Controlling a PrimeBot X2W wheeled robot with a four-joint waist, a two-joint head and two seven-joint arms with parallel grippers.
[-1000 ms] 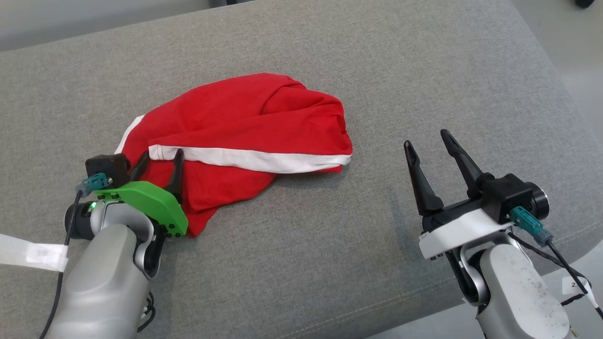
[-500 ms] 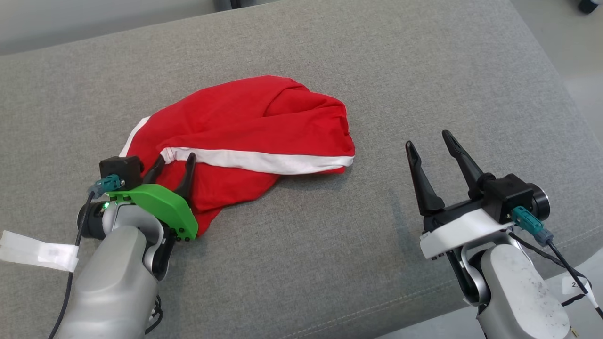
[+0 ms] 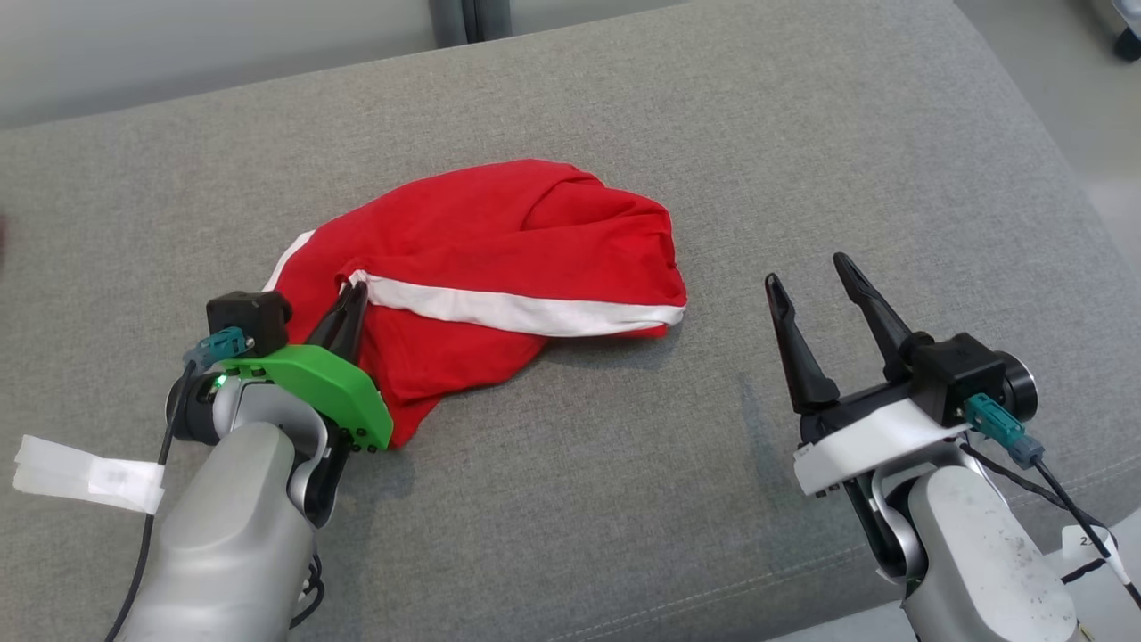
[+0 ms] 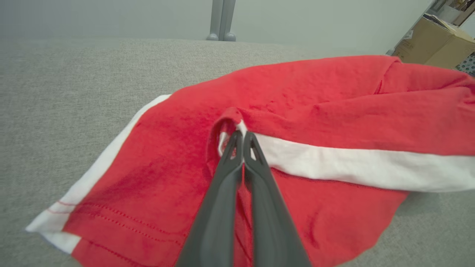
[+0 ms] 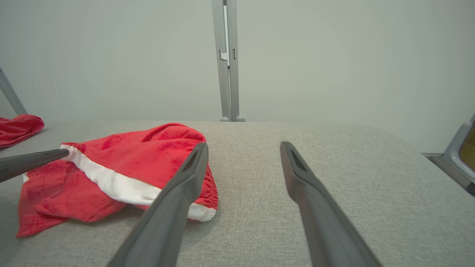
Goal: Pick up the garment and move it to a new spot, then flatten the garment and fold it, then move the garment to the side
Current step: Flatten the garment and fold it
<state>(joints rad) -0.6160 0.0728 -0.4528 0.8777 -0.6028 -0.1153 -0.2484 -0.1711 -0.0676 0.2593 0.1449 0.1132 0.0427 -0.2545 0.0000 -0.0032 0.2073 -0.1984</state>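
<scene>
Soft, even light is falling from above on the garment (image 3: 499, 250); its red is reading bright and saturated; a faint shadow is pooling on the grey cushion (image 3: 624, 499) along the garment's near edge; the head view is rendering sharp; in the left wrist view the left gripper (image 4: 243, 134), on the garment, is blurring toward its base; the cushion behind the garment is hazing out; right of the garment, the right gripper (image 5: 243, 145) is looming wide and soft.

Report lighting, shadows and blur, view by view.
Head view: soft even light, no glare, faint shadow under the garment at its near edge. Left wrist view: the left gripper blurs toward the bottom edge. Right wrist view: the right gripper looks stretched by the wide angle.
</scene>
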